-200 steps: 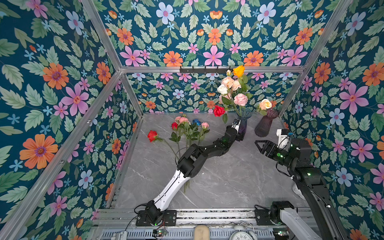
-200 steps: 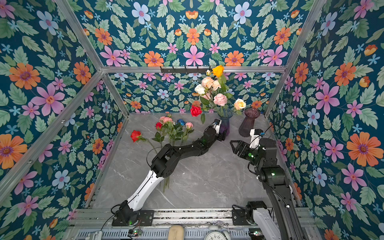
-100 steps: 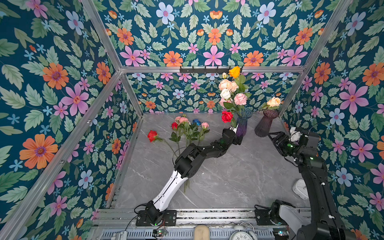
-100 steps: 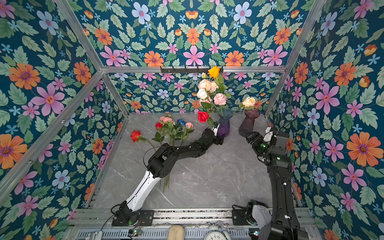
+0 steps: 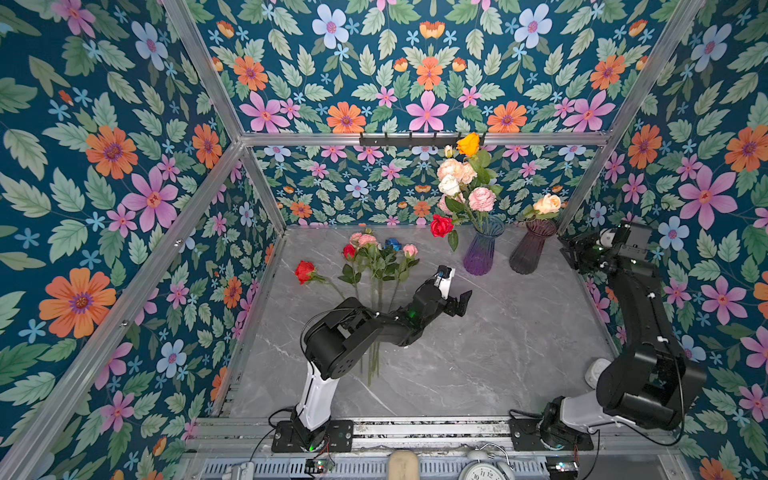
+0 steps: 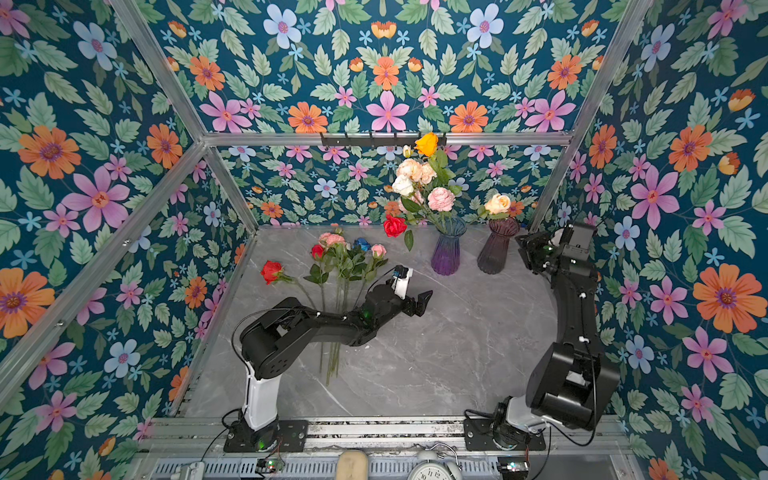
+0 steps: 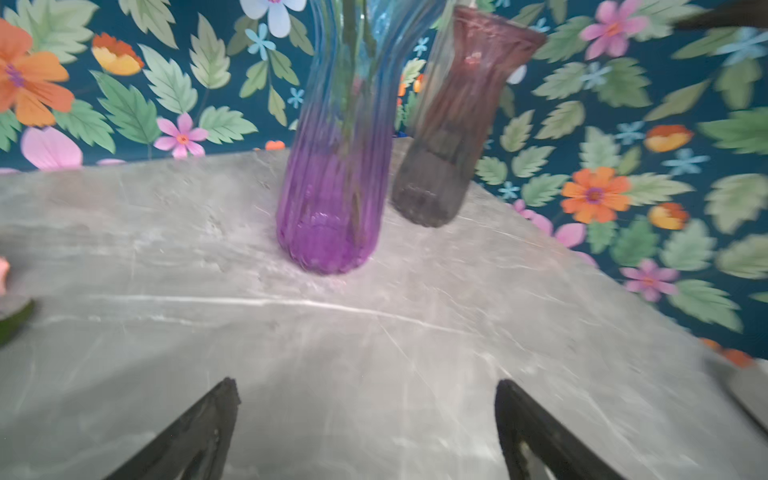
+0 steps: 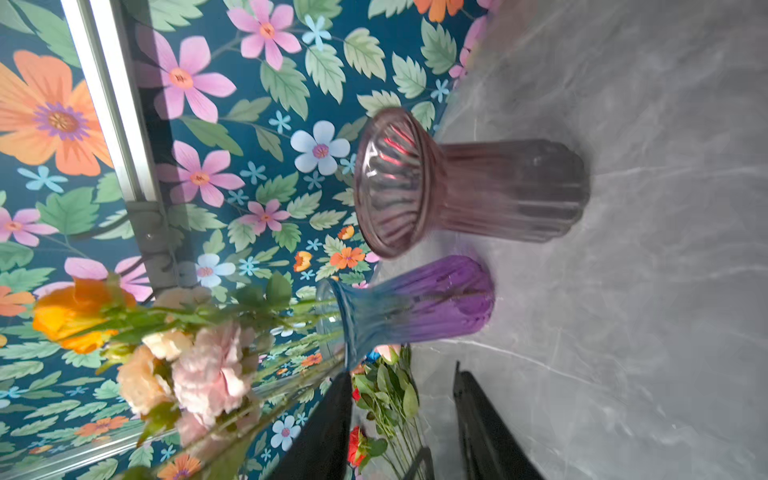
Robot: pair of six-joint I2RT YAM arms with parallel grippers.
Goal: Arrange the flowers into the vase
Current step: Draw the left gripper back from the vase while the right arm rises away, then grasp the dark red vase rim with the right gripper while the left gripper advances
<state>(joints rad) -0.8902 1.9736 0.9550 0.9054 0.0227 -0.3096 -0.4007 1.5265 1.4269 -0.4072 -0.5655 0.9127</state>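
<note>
Several flowers stand in the blue-to-purple vase at the back, and a red rose droops from it to the left. A peach bloom shows just above the mouth of the dark plum vase beside it. More flowers lie bunched on the grey table, with a lone red rose left of them. My left gripper hangs open and empty in front of the purple vase. My right gripper is open and empty by the right wall, level with the plum vase.
The patterned walls and aluminium posts box the table in; the right arm is close to the right wall. A black hook rail runs along the back. A small white object lies by the right arm's base, and a clock sits at the front edge.
The left gripper drew back from the purple vase toward the front, still open. The right arm swung right and back toward the wall, its jaws narrowing. The peach bloom shifted slightly right.
</note>
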